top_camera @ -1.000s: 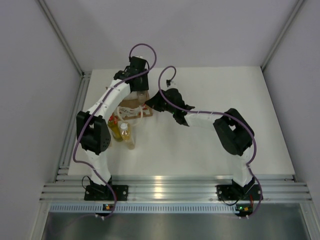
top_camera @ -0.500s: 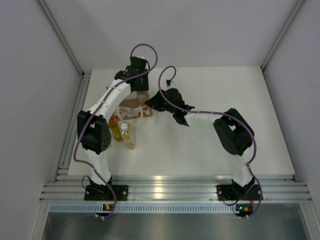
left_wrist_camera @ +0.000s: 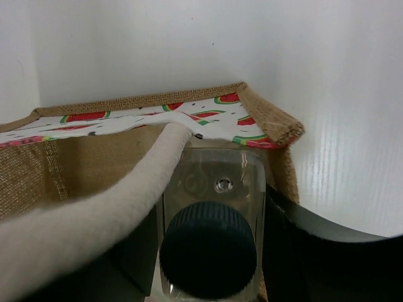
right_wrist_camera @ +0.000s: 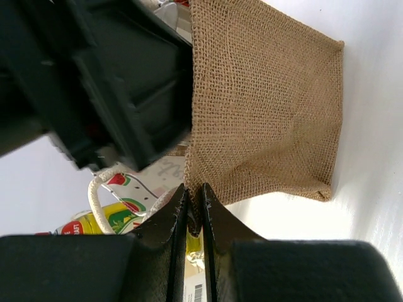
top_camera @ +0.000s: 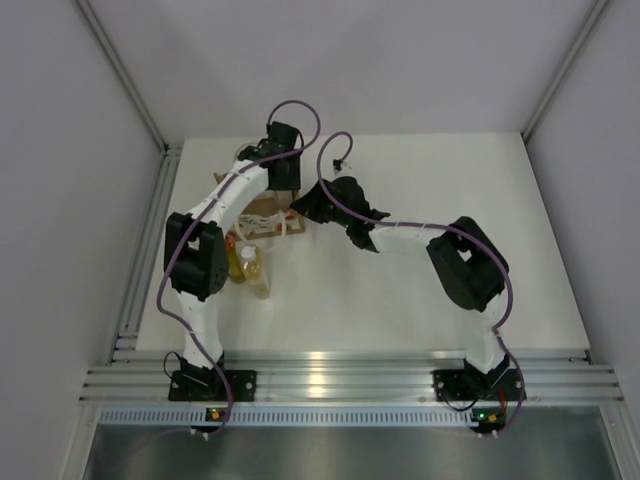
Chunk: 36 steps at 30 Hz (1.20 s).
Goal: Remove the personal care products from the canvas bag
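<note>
Amber bottle and yellow-green bottle: standing on the table, near-left of the bag. Canvas bag: soft, slack; right gripper pinches its rim, fingers closed. Clear bottle: in the bag's corner, rope handle against it, clamped between the left gripper fingers. Judged light, rigid, slick; grip the flat sides below the cap.

The mouth of the canvas bag is crowded. The left gripper fills it, jaws on either side of the clear bottle. A white rope handle sags across the opening beside the cap. The right gripper pinches the bag's edge, barring that side. A yellow-green bottle and another bottle stand just in front of the bag. Past the right arm, the table lies open.
</note>
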Each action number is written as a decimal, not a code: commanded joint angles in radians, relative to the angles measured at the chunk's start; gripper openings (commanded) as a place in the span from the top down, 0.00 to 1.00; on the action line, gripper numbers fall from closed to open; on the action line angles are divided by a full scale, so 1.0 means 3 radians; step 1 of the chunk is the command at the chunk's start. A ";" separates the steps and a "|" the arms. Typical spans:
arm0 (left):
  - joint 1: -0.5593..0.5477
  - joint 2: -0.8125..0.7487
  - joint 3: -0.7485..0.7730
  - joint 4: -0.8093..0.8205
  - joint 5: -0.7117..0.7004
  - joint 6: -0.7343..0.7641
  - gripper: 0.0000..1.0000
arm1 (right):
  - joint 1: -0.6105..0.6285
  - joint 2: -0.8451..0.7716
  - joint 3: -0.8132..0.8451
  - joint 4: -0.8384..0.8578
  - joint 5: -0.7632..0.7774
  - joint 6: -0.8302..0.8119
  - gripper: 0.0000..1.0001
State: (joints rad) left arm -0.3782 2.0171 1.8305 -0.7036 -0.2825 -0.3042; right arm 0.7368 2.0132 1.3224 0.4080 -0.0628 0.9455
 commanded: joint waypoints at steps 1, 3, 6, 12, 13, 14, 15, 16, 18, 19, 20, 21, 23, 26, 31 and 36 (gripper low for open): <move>0.0008 0.0052 -0.0083 -0.0073 0.0016 0.0002 0.39 | -0.0002 -0.0038 -0.0057 -0.0123 -0.0118 -0.0038 1.00; 0.0008 0.0046 -0.0083 -0.0073 0.0011 -0.0003 0.41 | -0.0002 -0.0033 -0.0057 -0.0118 -0.0123 -0.0027 1.00; 0.0008 0.0052 -0.0078 -0.0073 0.0026 -0.0014 0.51 | -0.0002 -0.0038 -0.0067 -0.0112 -0.0123 -0.0027 1.00; 0.0013 -0.0020 -0.0007 -0.0073 0.0031 -0.0044 0.98 | -0.0007 -0.0048 -0.0077 -0.0112 -0.0118 -0.0033 1.00; 0.0013 -0.0061 0.0008 -0.0078 0.0037 -0.0044 1.00 | -0.0007 -0.0048 -0.0077 -0.0117 -0.0118 -0.0038 1.00; 0.0008 -0.0091 0.0029 -0.0078 0.0047 -0.0065 1.00 | -0.0007 -0.0048 -0.0077 -0.0117 -0.0118 -0.0033 1.00; 0.0013 -0.0117 0.0039 -0.0083 0.0062 -0.0065 1.00 | -0.0007 -0.0048 -0.0077 -0.0112 -0.0118 -0.0033 1.00; 0.0013 -0.0153 0.0044 -0.0083 0.0077 -0.0070 1.00 | -0.0007 -0.0048 -0.0077 -0.0117 -0.0118 -0.0033 1.00; 0.0013 -0.0275 0.0065 -0.0083 0.0062 -0.0085 1.00 | -0.0007 -0.0038 -0.0072 -0.0112 -0.0118 -0.0033 1.00; 0.0013 -0.0321 0.0070 -0.0083 0.0052 -0.0085 1.00 | -0.0007 -0.0038 -0.0067 -0.0112 -0.0118 -0.0027 1.00; 0.0008 -0.0403 0.0075 -0.0078 0.0042 -0.0090 1.00 | -0.0007 -0.0033 -0.0062 -0.0117 -0.0118 -0.0022 1.00; 0.0013 -0.0444 0.0085 -0.0078 0.0037 -0.0090 1.00 | -0.0007 -0.0023 -0.0062 -0.0117 -0.0118 -0.0017 1.00; 0.0008 -0.0521 0.0121 -0.0114 0.0037 -0.0085 1.00 | -0.0007 -0.0018 -0.0057 -0.0107 -0.0118 -0.0007 1.00; 0.0008 -0.0603 0.0254 -0.0185 0.0047 -0.0060 1.00 | -0.0007 -0.0007 -0.0057 -0.0071 -0.0118 0.0034 1.00; -0.0002 -0.0603 0.0489 -0.0395 0.0088 -0.0019 1.00 | -0.0007 0.0008 -0.0051 -0.0041 -0.0113 0.0100 1.00; -0.0002 -0.0669 0.0637 -0.0513 0.0077 -0.0014 1.00 | -0.0007 0.0008 -0.0046 -0.0041 -0.0087 0.0131 1.00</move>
State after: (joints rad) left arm -0.3752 1.9308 1.9362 -0.8837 -0.2481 -0.3149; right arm 0.7364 2.0132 1.3220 0.4084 -0.0803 0.9733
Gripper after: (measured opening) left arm 0.545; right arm 0.088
